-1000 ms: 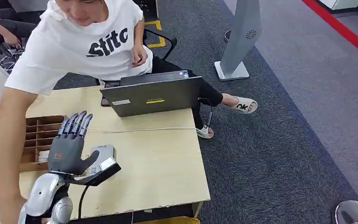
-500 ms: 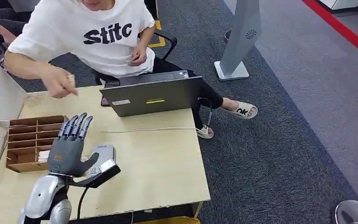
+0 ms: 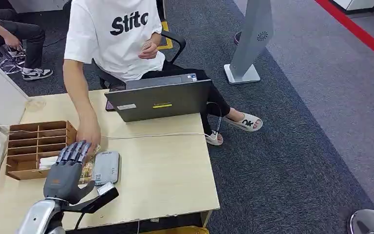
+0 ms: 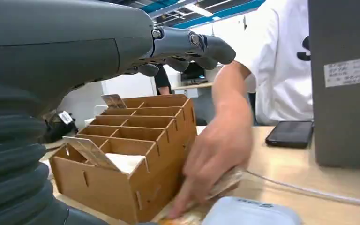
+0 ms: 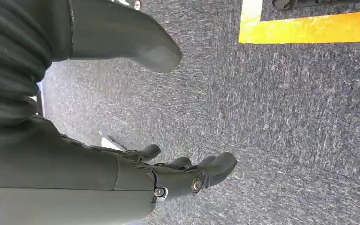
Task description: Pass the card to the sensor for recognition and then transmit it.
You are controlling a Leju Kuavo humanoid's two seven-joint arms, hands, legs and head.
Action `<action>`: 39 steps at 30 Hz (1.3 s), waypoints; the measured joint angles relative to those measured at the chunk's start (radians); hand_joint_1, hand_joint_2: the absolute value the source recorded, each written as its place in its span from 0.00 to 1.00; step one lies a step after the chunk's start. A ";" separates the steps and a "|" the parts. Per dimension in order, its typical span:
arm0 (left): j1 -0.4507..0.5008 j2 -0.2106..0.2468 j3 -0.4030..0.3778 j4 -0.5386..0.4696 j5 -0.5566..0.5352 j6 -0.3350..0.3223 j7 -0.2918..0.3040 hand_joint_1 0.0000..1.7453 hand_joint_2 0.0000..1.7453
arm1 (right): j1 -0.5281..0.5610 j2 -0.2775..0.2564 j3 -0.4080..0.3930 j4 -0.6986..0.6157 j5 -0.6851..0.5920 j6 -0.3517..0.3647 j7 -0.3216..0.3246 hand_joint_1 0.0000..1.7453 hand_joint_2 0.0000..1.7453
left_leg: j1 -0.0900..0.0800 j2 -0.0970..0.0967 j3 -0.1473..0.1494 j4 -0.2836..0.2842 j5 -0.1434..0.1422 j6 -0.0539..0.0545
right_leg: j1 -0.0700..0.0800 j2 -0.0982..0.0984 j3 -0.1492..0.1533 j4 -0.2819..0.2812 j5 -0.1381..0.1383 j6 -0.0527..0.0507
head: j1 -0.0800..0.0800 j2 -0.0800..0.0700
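Card (image 3: 86,171) lies on the worktop (image 3: 165,165) under the left hand's (image 3: 64,174) spread, empty fingers (image 3: 75,152), beside the sensor (image 3: 105,167); the person's hand (image 3: 88,137) touches it (pinned, apparently). Best wait for release, then pinch one edge. Right hand (image 5: 178,176) hangs loose, holding nothing. Since earlier, the person's arm reached in and the left hand dropped lower.

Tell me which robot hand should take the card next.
Left. The left robot hand hovers open over the table beside the card a person's hand is laying by the sensor. The right robot hand hangs over the carpet.
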 joint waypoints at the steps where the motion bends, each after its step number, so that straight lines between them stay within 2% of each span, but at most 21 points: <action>1: -0.001 0.003 0.000 0.002 -0.005 -0.006 0.005 0.00 1.00 | 0.000 0.000 0.000 0.000 0.000 0.000 0.000 0.00 1.00 | 0.000 0.000 0.000 0.000 0.000 0.000 | 0.000 0.000 0.000 0.000 0.000 0.000 | 0.000 0.000; 8: 0.001 0.023 0.011 0.024 -0.016 -0.041 0.019 0.00 1.00 | 0.000 0.000 -0.001 0.000 -0.001 0.002 0.004 0.00 1.00 | 0.000 0.000 0.000 0.000 0.000 0.000 | 0.000 0.000 0.000 0.000 0.000 0.000 | 0.000 0.000; 17: -0.002 0.032 0.052 0.042 -0.132 -0.048 0.090 0.00 1.00 | 0.000 0.000 -0.003 0.000 -0.003 0.001 0.007 0.00 1.00 | 0.000 0.000 0.000 0.000 0.000 0.000 | 0.000 0.000 0.000 0.000 0.000 0.000 | 0.000 0.000; 24: -0.013 0.028 0.121 0.078 -0.151 -0.053 0.095 0.00 1.00 | -0.001 0.000 -0.003 0.000 0.001 0.000 0.010 0.00 1.00 | 0.000 0.000 0.000 0.000 0.000 0.000 | 0.000 0.000 0.000 0.000 0.000 0.000 | 0.000 0.000; 31: -0.075 0.021 0.222 0.150 -0.182 -0.051 0.111 0.00 1.00 | -0.002 0.000 -0.003 0.000 0.016 0.000 0.015 0.00 1.00 | 0.000 0.000 0.000 0.000 0.000 0.000 | 0.000 0.000 0.000 0.000 0.000 0.000 | 0.000 0.000; 39: -0.130 0.007 0.365 0.248 -0.192 -0.011 0.088 0.00 1.00 | -0.004 0.000 -0.003 0.000 0.030 0.002 0.015 0.00 1.00 | 0.000 0.000 0.000 0.000 0.000 0.000 | 0.000 0.000 0.000 0.000 0.000 0.000 | 0.000 0.000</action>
